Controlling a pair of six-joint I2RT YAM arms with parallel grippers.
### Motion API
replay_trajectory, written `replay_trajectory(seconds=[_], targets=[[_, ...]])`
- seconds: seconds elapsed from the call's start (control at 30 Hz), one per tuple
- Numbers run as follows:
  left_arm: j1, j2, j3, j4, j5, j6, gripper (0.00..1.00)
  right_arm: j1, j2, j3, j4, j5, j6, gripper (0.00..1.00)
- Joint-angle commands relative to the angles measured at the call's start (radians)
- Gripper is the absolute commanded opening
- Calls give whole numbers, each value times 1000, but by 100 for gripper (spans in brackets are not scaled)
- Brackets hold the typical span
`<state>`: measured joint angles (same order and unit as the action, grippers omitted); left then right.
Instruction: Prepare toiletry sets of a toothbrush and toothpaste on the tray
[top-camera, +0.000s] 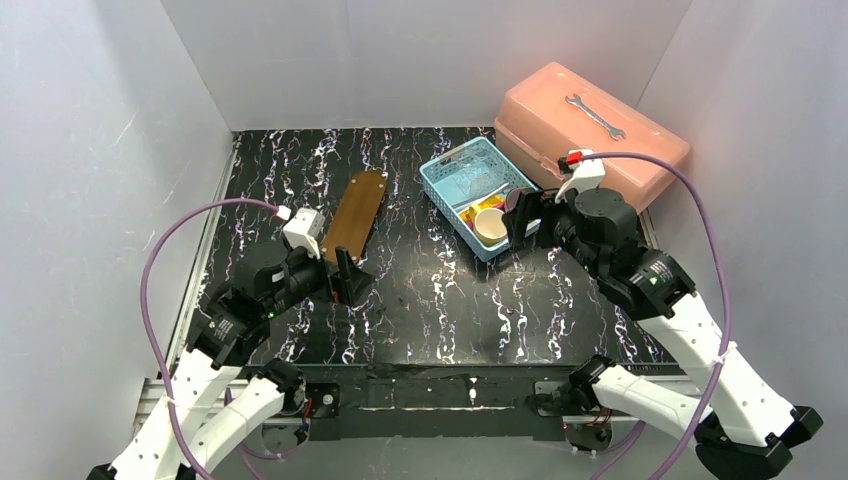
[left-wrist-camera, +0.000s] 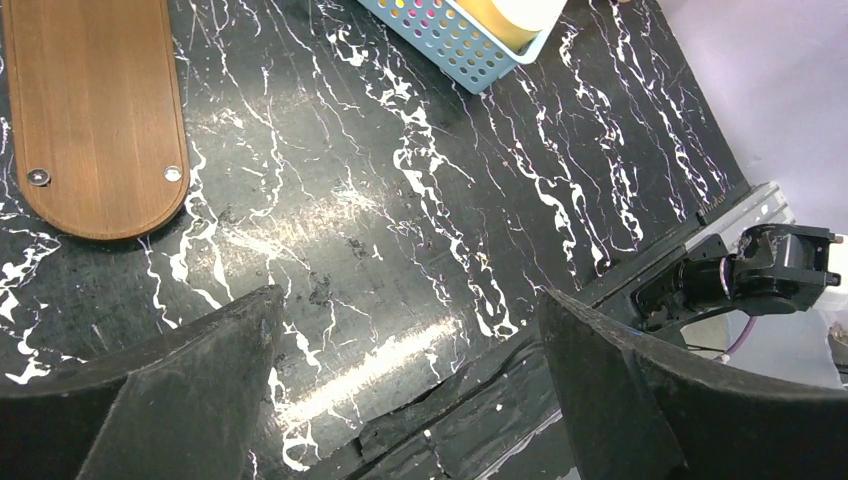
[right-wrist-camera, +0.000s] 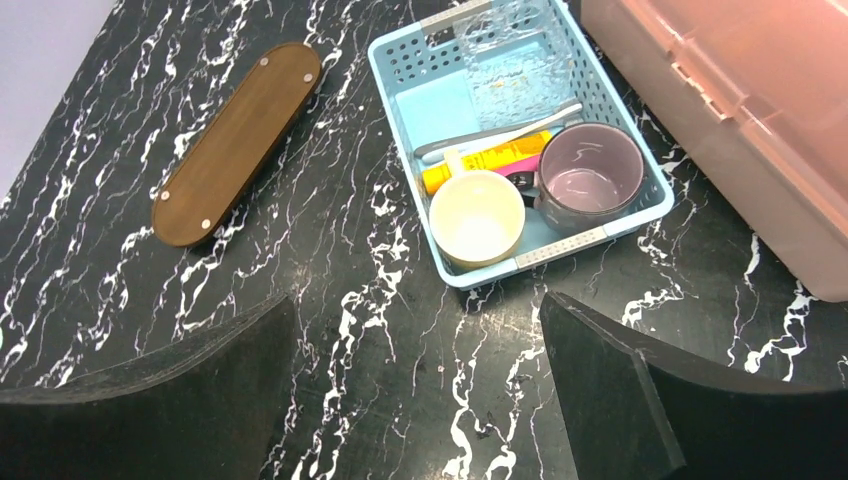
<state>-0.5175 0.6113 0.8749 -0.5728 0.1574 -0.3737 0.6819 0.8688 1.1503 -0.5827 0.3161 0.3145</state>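
Plain white walls (top-camera: 400, 60), black tabletop (top-camera: 450, 300) veined white, soft glare patches

The toothbrush (right-wrist-camera: 500, 128) and yellow toothpaste (right-wrist-camera: 485, 160) lie in the blue basket (right-wrist-camera: 565, 247), the tray (right-wrist-camera: 238, 142) well apart.

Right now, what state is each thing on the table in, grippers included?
tray: bare, lying flat
toothbrush: lying in basket
yellow toothpaste: lying in basket
cream cup: upright, empty
purple cup: upright, empty
toolbox: lid shut, wrench on top
left gripper: open, empty
right gripper: open, empty
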Motion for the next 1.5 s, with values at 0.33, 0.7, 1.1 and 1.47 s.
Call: replay_trajectory(seconds=[0.33,0.7,1.1,1.47], targets=[[-3,-86,-37,-16,-55,31,99,2,79,84,-99,166,43,100],[-3,-184,-47,-28,-177,32,99,0,244,145,-209,313,197,97],[-3,-169,-42,-42,-185,10,99,-42,342,102,-218,456,469,82],[-3,-191,-44,-42,-190,7,99,-186,385,17,-116,340,588,68]])
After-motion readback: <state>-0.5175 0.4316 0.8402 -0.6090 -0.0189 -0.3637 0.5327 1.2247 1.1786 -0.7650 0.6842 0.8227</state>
